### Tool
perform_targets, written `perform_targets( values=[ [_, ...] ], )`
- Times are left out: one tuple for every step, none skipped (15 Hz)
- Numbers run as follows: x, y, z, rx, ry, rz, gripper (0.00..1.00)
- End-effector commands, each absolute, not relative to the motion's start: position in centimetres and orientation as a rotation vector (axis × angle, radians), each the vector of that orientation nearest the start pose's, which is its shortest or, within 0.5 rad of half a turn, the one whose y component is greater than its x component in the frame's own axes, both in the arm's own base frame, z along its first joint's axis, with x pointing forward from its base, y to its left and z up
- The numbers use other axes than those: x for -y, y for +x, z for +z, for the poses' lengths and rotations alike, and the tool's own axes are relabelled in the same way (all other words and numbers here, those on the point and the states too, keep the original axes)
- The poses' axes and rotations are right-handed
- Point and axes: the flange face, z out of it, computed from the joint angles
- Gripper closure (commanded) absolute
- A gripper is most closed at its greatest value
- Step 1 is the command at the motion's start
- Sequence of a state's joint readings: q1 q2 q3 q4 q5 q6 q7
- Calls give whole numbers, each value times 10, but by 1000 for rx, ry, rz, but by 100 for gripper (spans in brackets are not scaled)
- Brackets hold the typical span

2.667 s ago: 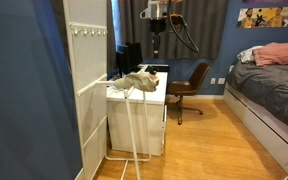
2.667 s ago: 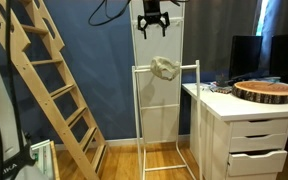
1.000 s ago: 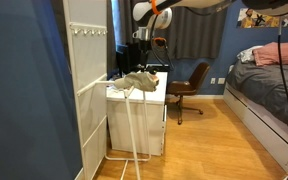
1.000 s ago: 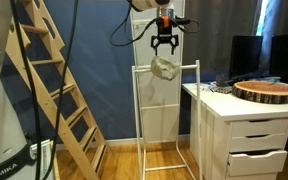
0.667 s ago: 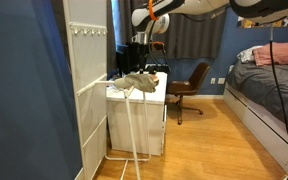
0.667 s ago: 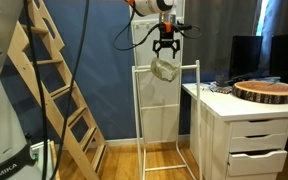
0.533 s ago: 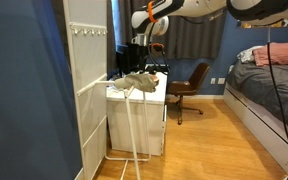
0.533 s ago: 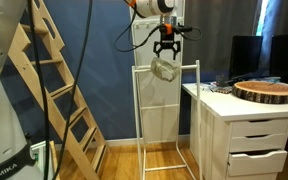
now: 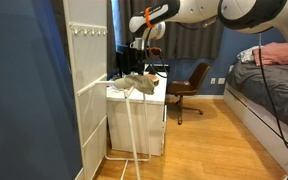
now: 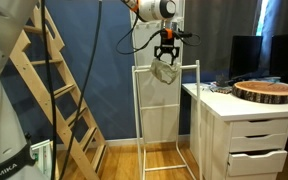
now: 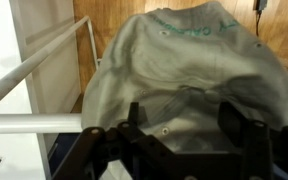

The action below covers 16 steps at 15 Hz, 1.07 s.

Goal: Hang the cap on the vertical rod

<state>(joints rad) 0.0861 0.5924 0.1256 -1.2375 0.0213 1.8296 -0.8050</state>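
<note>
The jaws have dropped, spread wide and empty, over the cap point(image 10: 165, 72).

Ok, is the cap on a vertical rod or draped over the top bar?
Draped over the top bar: in the wrist view the cap lies across it, and the gripper has its jaws open either side.

You have one cap point(image 10: 165, 73), one gripper point(image 10: 165, 58), one white rack point(image 10: 135, 110), one wooden ladder point(image 10: 59, 95), one table point(image 10: 214, 130), one round wood slab point(image 10: 266, 91), one office chair point(image 9: 189, 88) and one bed point(image 9: 274, 100).
</note>
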Motion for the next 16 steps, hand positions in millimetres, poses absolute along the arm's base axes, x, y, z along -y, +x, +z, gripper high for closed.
perform_targets(
  values=[
    [-134,718,429,1434,-2668,-23,48],
    [-134,719,429,1432,-2666,-18,56],
    [-134,719,430,1428,-2664,-15,62],
    [-134,719,431,1427,-2663,-15,70],
    [-134,720,433,1426,-2662,-17,76],
    [-134,720,434,1426,-2661,-19,84],
    [-134,721,436,1426,-2660,-23,90],
    [-135,721,439,1426,-2657,-29,97],
    [-136,721,443,1426,-2657,-36,100],
    [-136,720,448,1425,-2658,-44,100],
    [-136,720,456,1423,-2664,-58,100],
    [-135,719,463,1419,-2672,-70,100],
    [-135,719,470,1414,-2682,-83,100],
    [-134,718,477,1406,-2694,-97,100],
    [-134,717,482,1395,-2699,-103,100],
    [-134,717,488,1396,-2706,-121,100]
  ],
)
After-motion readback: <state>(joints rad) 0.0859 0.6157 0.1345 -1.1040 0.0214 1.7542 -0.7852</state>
